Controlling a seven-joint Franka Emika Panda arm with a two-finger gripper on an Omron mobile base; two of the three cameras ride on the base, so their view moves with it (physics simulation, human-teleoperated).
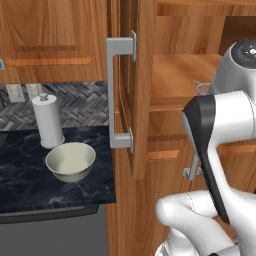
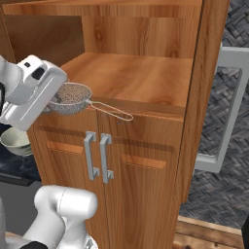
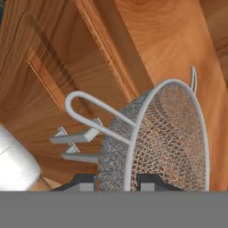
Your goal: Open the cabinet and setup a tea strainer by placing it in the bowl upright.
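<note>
From the left base view I see the cabinet (image 1: 142, 85) door swung open, and the bowl (image 1: 70, 160) waiting on the dark counter (image 1: 20, 180) to the left, just near of the paper-towel roll (image 1: 48, 121). In the right base view the tea strainer (image 2: 72, 98) hangs at the shelf's (image 2: 141, 78) near edge, its handle pointing right, above the pair of short doors (image 2: 104, 165). In the hand view the gripper (image 3: 116, 181) is nearly closed, pinching the strainer's rim. I judge I should carry it left around the door, keep the basket level, and lower it squarely into the bowl.
</note>
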